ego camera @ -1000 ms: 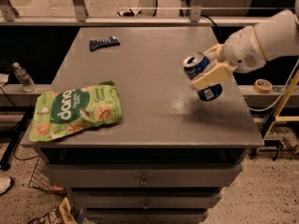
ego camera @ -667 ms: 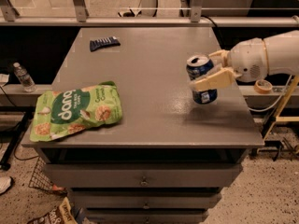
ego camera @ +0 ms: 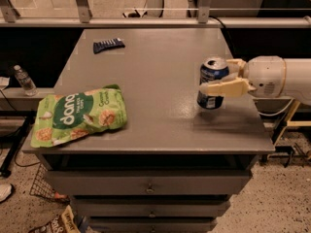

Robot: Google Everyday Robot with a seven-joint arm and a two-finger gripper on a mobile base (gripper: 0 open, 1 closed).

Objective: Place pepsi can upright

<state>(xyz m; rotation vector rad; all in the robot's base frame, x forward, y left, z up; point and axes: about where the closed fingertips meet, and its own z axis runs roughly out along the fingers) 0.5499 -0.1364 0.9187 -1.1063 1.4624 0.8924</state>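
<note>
- Fingers [ego camera: 224, 88]: clamped across the middle of the pepsi can [ego camera: 210, 100]. The gripper [ego camera: 214, 79] reaches in from the right side of the surface [ego camera: 160, 67].
- Can: silver top up, close to upright with a slight lean. Base at or just above the surface; contact cannot be told.
- Step in hand (judged): set-down. Level the can, lower until the base sits flat, then part the fingers without dragging it.
- Risk: releasing while tilted could topple it. Green snack bag [ego camera: 80, 115] lies well apart, near left.
</note>
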